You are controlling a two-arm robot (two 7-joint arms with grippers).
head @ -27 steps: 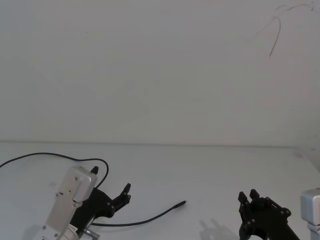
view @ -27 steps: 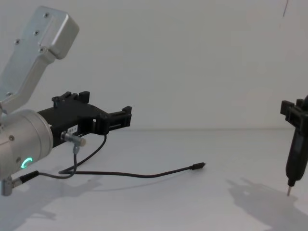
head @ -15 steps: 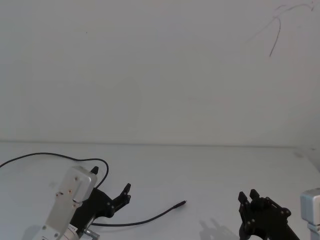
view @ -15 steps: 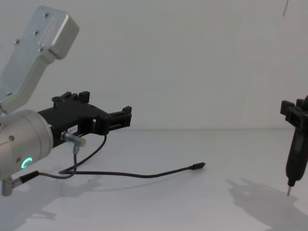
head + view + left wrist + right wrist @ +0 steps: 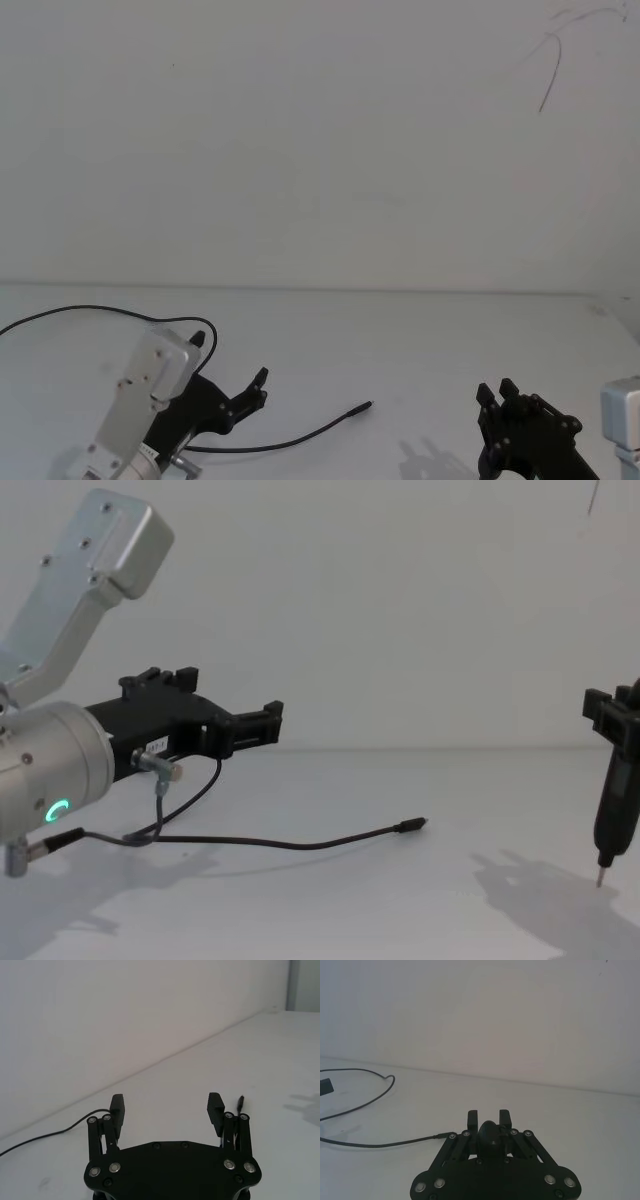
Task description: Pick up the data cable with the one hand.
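Facing a broad white table (image 5: pixel 420 330) backed by a plain pale wall (image 5: pixel 320 150). Holding the left gripper (image 5: pixel 166 1104) roughly level above the tabletop, on a silver wrist (image 5: pixel 45 765) lit by a green ring light (image 5: pixel 57 811), fingers (image 5: pixel 216 1102) spread wide with nothing between them. Parking the right gripper (image 5: pixel 488 1116) low on the right side, well apart from the job, closed round a pen-shaped tool (image 5: pixel 606 810) pointing down, tip close to the surface.

Leaving the data cable (image 5: pixel 300 846) flat on the table: in from the far left, curling round behind the left gripper, passing beneath it, then trailing out toward the middle. Ending there in a small dark plug (image 5: pixel 411 826), free, ahead of the open fingers and slightly to their right, near but untouched.

Judged as the approach step, with the pick-up itself not yet begun. Next, most likely: lower or tip the left gripper to straddle the cord with both fingers, either on the stretch directly below or farther along near the plug, then close. Calls for going right down to the tabletop, with so thin a cord offering little to catch, and for setting the gap crosswise to the cord rather than along it.
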